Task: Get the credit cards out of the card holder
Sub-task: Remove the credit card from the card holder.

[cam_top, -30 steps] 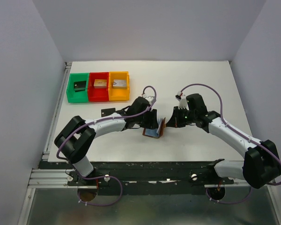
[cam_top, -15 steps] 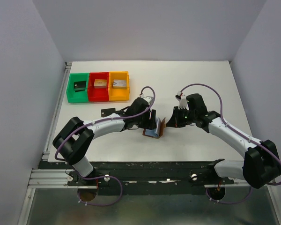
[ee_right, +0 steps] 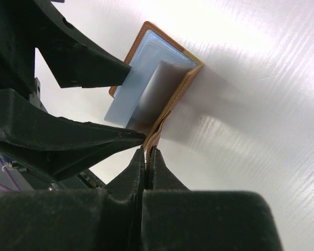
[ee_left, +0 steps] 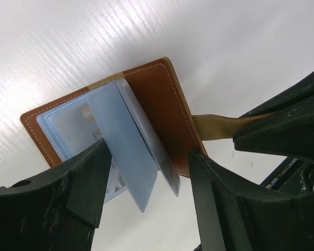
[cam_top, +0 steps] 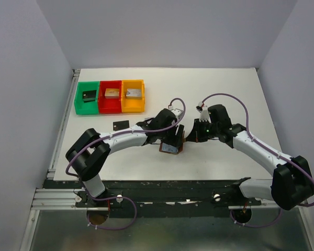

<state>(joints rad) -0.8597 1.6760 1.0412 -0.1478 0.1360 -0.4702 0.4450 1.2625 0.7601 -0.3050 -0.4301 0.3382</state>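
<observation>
The brown leather card holder [cam_top: 168, 149] stands open on the table, with its pale blue-grey inner flaps [ee_left: 128, 151] fanned out. My left gripper [cam_top: 174, 137] is open and straddles those flaps [ee_left: 149, 154], one finger on each side. A card's gold-tan corner [ee_left: 86, 111] shows through a pocket. My right gripper [cam_top: 188, 137] is shut on the holder's tan strap [ee_left: 214, 125], pinching it at the edge [ee_right: 149, 149] and holding the cover [ee_right: 184, 89] up. A black card [cam_top: 120, 125] lies flat on the table to the left of the holder.
Green [cam_top: 77, 99], red [cam_top: 111, 102] and orange [cam_top: 133, 102] bins stand in a row at the back left, each with a block inside. The two grippers are close together over the card holder.
My left gripper has moved slightly right over the card holder, and its fingers now straddle the inner flaps. My right gripper has kept its hold and not moved.
</observation>
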